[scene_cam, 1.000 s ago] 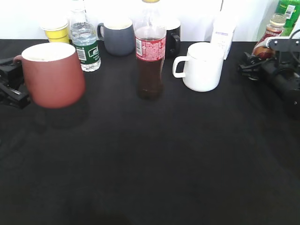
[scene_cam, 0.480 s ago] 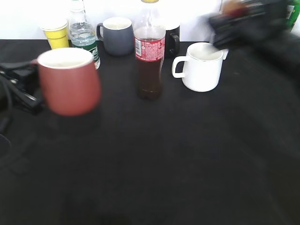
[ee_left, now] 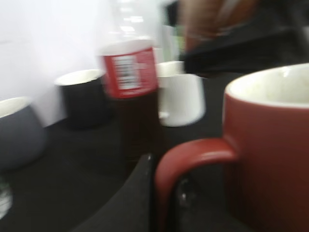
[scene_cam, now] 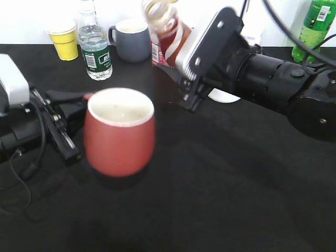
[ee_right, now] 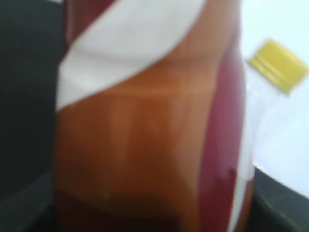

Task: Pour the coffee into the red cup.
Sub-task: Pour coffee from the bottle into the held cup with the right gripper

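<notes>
The red cup [scene_cam: 119, 131] is held upright in the air over the left-middle of the black table, white inside showing. My left gripper [scene_cam: 77, 125] is shut on its loop handle [ee_left: 193, 157], with one finger [ee_left: 137, 198] on each side. The cup is clear of the cloth. My right gripper [scene_cam: 177, 48] reaches in from the right, shut on the coffee bottle [scene_cam: 167, 29]. The bottle is tilted, open mouth up-left, above and behind the cup. Its orange and red label with the white swirl fills the right wrist view [ee_right: 145, 121], hiding the fingers.
Along the back stand a yellow cup [scene_cam: 64, 38], a green-labelled water bottle [scene_cam: 94, 44], a grey-blue mug [scene_cam: 130, 41] and a green bottle [scene_cam: 314, 26]. The cola bottle [ee_left: 130, 77], black mug [ee_left: 84, 96] and white mug [ee_left: 181, 99] stand behind the cup. Cables [scene_cam: 21, 173] lie at left.
My left gripper has carried the red cup rightward and forward. My right arm has swung from the right edge to the middle, with the coffee bottle raised and tilted.
</notes>
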Motion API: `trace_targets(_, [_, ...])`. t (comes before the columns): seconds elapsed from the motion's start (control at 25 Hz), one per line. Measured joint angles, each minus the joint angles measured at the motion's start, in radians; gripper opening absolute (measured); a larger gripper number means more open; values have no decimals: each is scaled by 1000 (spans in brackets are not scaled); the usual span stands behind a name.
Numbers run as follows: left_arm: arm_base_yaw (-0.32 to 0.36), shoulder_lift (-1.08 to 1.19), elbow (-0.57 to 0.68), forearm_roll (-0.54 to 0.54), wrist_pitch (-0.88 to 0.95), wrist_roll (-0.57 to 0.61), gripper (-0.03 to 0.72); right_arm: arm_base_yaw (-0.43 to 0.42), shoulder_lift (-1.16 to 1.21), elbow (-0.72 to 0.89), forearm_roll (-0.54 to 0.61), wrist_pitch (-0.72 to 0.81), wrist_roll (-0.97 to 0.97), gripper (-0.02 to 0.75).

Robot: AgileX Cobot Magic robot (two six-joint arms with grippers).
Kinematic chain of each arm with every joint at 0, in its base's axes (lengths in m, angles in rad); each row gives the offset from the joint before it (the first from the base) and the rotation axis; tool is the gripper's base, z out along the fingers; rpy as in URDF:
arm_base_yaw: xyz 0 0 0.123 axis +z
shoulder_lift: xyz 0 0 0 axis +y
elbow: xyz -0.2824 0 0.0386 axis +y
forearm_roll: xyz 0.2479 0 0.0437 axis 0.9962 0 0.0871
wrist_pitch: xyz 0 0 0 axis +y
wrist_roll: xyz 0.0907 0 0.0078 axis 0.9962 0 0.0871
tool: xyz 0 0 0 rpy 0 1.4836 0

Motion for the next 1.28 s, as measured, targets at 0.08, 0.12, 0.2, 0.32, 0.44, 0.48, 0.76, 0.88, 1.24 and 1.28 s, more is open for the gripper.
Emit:
trace_targets(0.08, [0, 0, 0, 6, 0, 0, 42, 0, 0, 0, -1, 0, -147, 529])
trace_targets(0.12, [0, 0, 0, 5, 0, 3, 42, 0, 0, 0, -1, -1, -184, 529])
trace_targets(0.2, [0, 0, 0, -6, -1, 61, 42, 0, 0, 0, -2, -6, -213, 529])
trace_targets(0.32, [0, 1, -16, -26, -3, 79, 42, 0, 0, 0, -2, -9, -304, 529])
trace_targets(0.44, [0, 1, -19, -46, -5, 79, 42, 0, 0, 0, -2, -27, -400, 529])
trace_targets(0.48, [0, 1, -19, -46, -5, 79, 42, 0, 0, 0, -2, -36, -431, 529])
trace_targets(0.76, [0, 1, -19, -11, -5, 79, 42, 0, 0, 0, -3, -56, -623, 529])
trace_targets(0.88, [0, 1, -19, -5, -5, 79, 42, 0, 0, 0, 4, -58, -693, 529])
trace_targets(1.24, [0, 2, -19, -5, -5, 79, 42, 0, 0, 0, 13, -60, -827, 529])
trace_targets(1.28, [0, 2, -19, -5, -5, 79, 42, 0, 0, 0, 27, -61, -838, 529])
